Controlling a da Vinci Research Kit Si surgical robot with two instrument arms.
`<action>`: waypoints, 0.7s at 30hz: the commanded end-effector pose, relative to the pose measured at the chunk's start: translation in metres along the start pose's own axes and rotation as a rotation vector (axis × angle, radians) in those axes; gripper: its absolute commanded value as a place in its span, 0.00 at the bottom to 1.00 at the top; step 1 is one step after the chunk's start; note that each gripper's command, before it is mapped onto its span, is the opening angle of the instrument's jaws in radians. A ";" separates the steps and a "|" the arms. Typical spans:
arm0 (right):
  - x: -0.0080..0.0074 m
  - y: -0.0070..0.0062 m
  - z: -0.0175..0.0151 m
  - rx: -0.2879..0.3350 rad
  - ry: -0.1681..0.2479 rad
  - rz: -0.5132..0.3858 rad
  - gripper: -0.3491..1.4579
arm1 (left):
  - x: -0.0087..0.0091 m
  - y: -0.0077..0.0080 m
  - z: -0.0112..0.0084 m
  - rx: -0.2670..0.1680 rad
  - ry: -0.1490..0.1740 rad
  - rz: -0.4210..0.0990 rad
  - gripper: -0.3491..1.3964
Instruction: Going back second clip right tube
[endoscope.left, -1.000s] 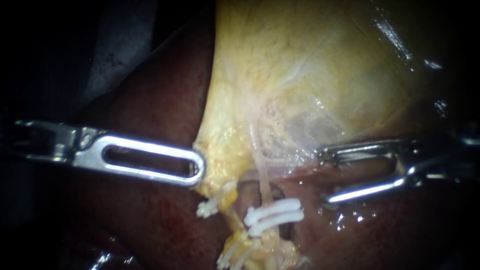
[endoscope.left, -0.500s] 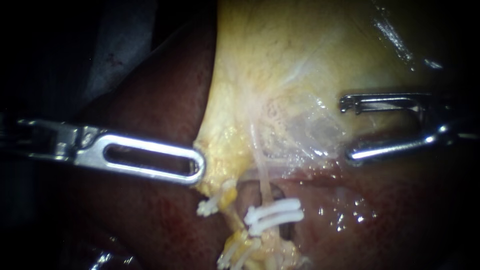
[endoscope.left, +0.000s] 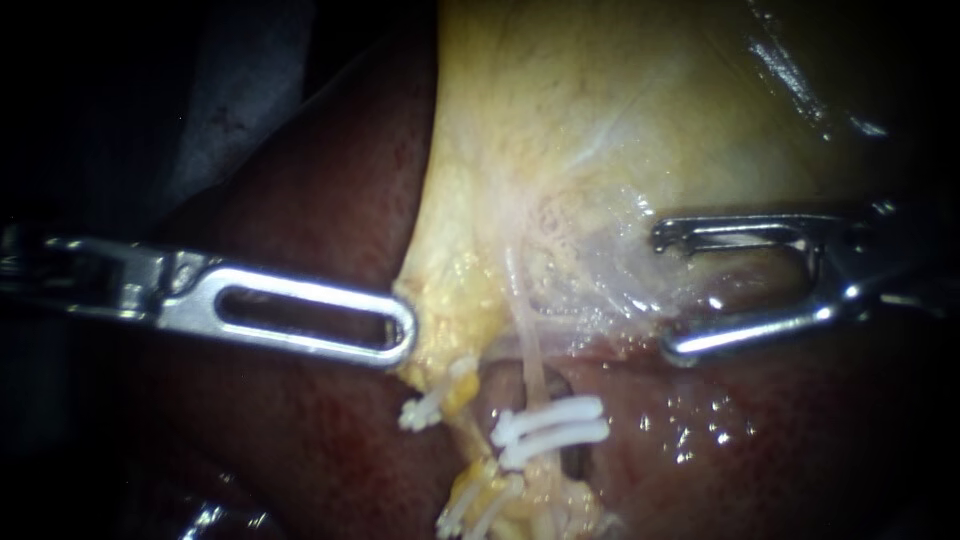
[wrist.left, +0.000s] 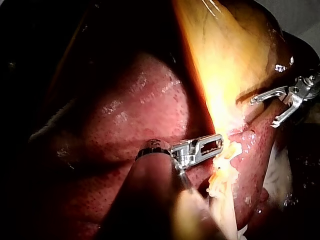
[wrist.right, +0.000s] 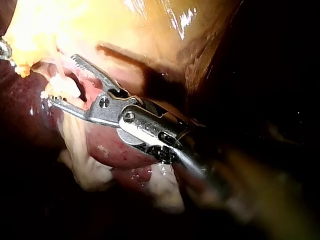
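A thin pale tube (endoscope.left: 530, 350), the right one, runs down from the yellow gallbladder (endoscope.left: 600, 120) to two white clips (endoscope.left: 550, 420) lying side by side across it. My right instrument (endoscope.left: 665, 292) comes in from the right with its jaws open and empty, up and to the right of those clips, over the gallbladder's lower edge. My left instrument (endoscope.left: 400, 335) lies flat from the left, its slotted jaws shut on the gallbladder's left edge. The left wrist view shows it (wrist.left: 216, 145) at that yellow edge. In the right wrist view the right instrument (wrist.right: 62, 80) gapes beside the tube.
Dark red liver (endoscope.left: 300, 420) surrounds the gallbladder on the left and below. Another white clip (endoscope.left: 425, 408) sits on a left stump, and more clips (endoscope.left: 470, 510) lie lower down. Wet liver surface (endoscope.left: 700, 440) glistens below the right instrument.
My right instrument, jaws open throughout, has risen from beside the clipped tube up and slightly right onto the gallbladder's lower edge. The left instrument and the clips have not moved.
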 end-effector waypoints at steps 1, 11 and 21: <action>0.0000 0.0000 0.0000 0.001 -0.001 0.001 0.52 | 0.0001 0.0001 0.0002 -0.001 0.001 0.001 0.00; 0.0000 0.0000 0.0000 0.001 -0.001 -0.005 0.52 | 0.0015 0.0020 0.0041 0.005 0.021 0.017 0.00; -0.0001 0.0000 0.0000 0.001 -0.001 -0.005 0.52 | 0.0029 0.0034 0.0075 0.009 0.037 0.032 0.00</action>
